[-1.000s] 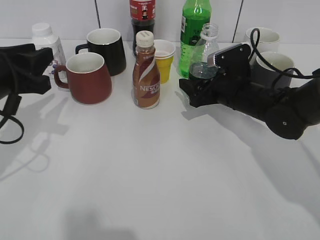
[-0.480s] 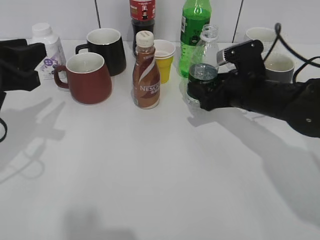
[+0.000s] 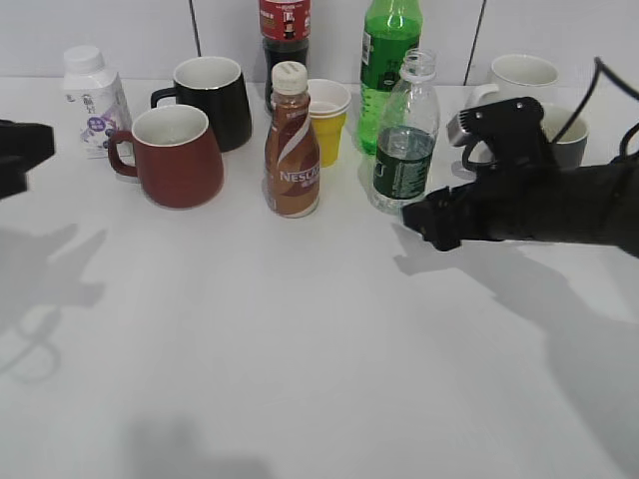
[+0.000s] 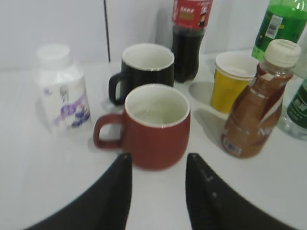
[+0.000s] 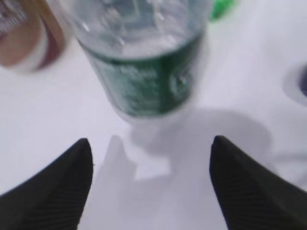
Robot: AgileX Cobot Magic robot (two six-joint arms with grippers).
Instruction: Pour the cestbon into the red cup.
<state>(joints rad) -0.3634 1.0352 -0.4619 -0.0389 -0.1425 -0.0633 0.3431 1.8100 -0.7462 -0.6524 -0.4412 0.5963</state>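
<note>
The cestbon point(image 3: 404, 140) stands upright on the white counter point(image 3: 300, 339), long axis vertical, open mouth up; clear ribbed plastic, dark green label. It sits at 3 o'clock from the brown bottle point(image 3: 292, 145). The red cup point(image 3: 178, 156), one squat glossy ceramic mug with white inside, stands mouth up at 9 o'clock from that bottle, handle toward 9 o'clock. The right gripper point(image 5: 151, 179) has its jaws spread wide, just short of the cestbon and empty. The left gripper point(image 4: 157, 194) has its jaws apart before the cup, holding nothing.
</note>
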